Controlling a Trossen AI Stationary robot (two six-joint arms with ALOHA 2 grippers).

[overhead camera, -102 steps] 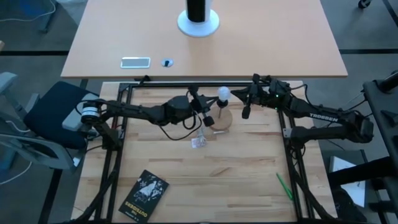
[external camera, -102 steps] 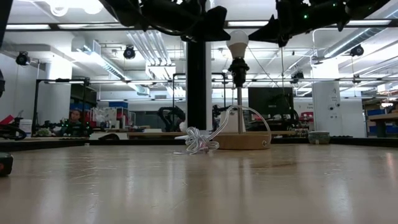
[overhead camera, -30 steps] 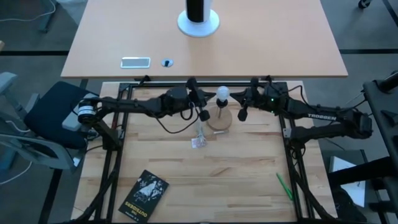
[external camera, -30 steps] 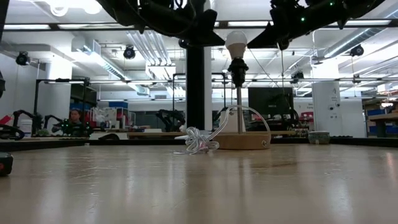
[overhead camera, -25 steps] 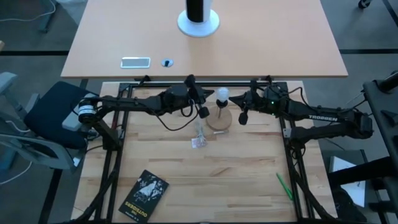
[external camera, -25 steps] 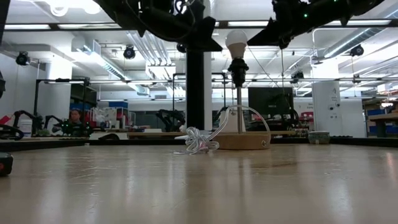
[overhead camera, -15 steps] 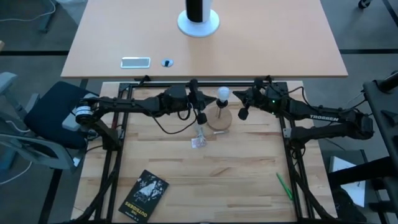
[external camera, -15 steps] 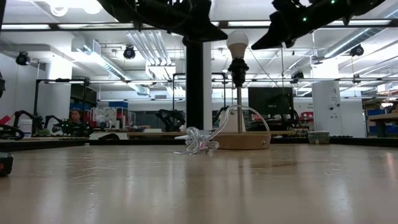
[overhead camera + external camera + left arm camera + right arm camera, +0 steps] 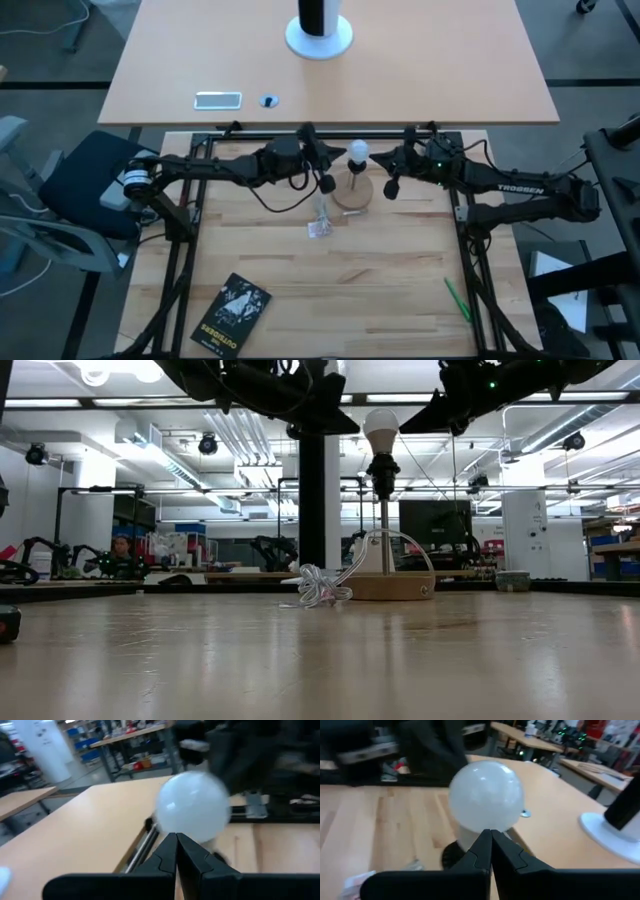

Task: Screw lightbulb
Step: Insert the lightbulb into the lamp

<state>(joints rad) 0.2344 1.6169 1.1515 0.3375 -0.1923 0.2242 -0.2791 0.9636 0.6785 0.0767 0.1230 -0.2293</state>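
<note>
The lightbulb (image 9: 380, 427) already sits upright in the stand's socket (image 9: 382, 468), seemingly screwed in, with both grippers, left (image 9: 322, 172) and right (image 9: 388, 176), flanking it, fingers closed, holding nothing.

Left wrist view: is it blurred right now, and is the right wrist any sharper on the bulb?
Left wrist view: the lightbulb and the background are smeared; the shut left gripper is crisp. Right wrist view: the bulb is sharper, above the shut right gripper. Low view: bright ceiling lights silhouette both arms.
</note>
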